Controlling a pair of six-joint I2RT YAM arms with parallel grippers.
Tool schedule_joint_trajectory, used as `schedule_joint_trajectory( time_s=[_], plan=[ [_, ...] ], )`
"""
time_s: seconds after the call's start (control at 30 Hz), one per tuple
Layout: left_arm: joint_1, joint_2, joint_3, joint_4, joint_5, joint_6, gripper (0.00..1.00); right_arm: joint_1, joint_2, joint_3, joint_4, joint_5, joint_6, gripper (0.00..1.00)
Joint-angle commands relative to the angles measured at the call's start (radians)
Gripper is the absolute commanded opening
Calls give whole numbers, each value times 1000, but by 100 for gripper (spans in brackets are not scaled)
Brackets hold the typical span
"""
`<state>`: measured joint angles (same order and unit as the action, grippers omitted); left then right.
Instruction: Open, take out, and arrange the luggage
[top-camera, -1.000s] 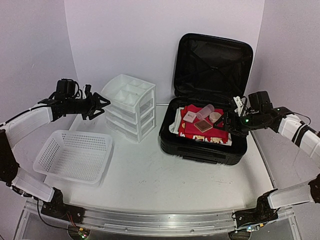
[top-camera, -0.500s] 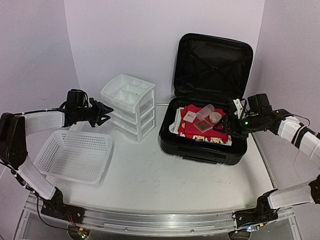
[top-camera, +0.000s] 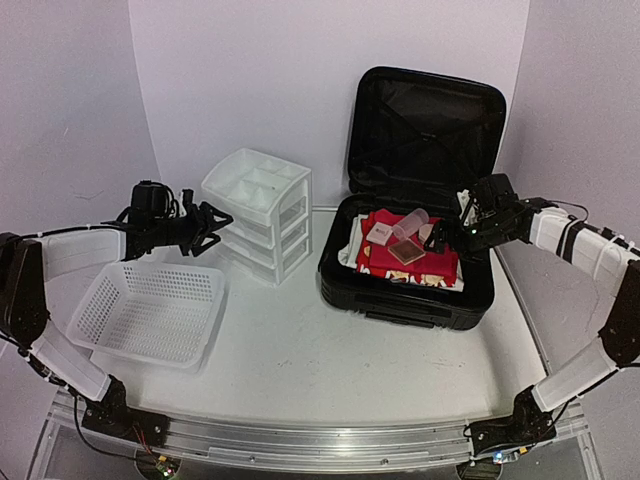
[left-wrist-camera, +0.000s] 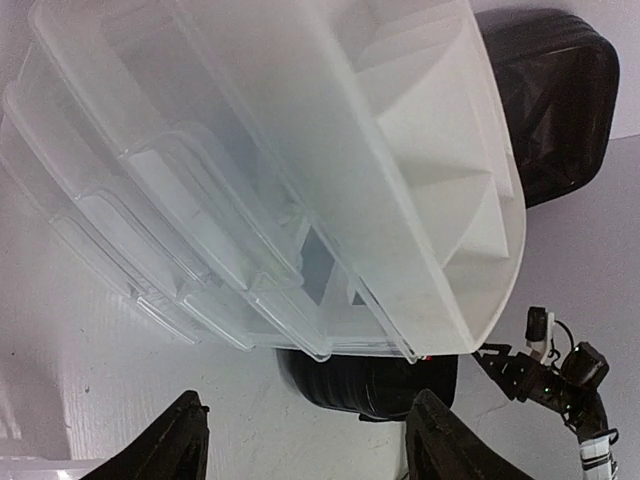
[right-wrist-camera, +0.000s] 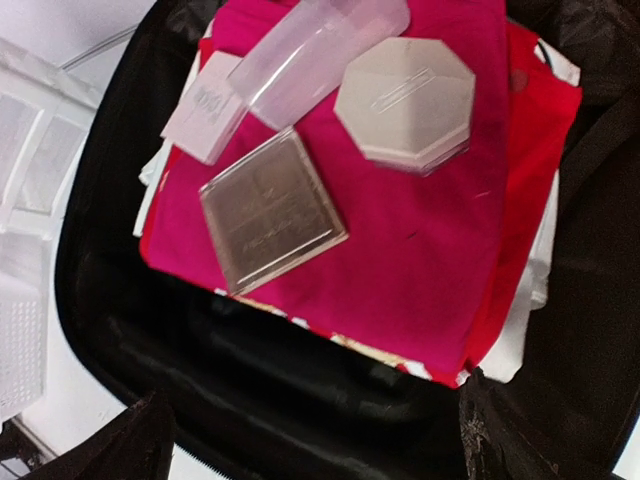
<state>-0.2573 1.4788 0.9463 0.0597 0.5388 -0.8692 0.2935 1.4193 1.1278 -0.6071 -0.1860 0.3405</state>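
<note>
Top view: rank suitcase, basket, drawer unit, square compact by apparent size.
1. Suitcase, lid open: by far the largest.
2-3. Basket and drawer unit: close. The basket covers slightly more of the frame but sits nearer the camera, so unsure.
4. Square compact: smallest.

Left arm (top-camera: 80, 248) stretched near level; left gripper (top-camera: 212, 228) points sideways, jaws apart, nothing between them. Right arm (top-camera: 590, 248) bent at elbow; right gripper (top-camera: 437, 238) angled downward, jaws spread wide, empty.
</note>
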Motion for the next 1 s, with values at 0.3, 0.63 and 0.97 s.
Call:
schedule_joint_trajectory(
  time_s=[0.3,0.63,0.97],
  plan=[
    [0,84,561,-496,-134,638,74,1,188,259,-48,90,-94,98],
    [-3,409,941,-626,-45,695,70,1,258,354,-71,56,-120,98],
    [-96,458,927,-626,-46,639,69,-3,280,371,-78,73,-154,98]
  ],
)
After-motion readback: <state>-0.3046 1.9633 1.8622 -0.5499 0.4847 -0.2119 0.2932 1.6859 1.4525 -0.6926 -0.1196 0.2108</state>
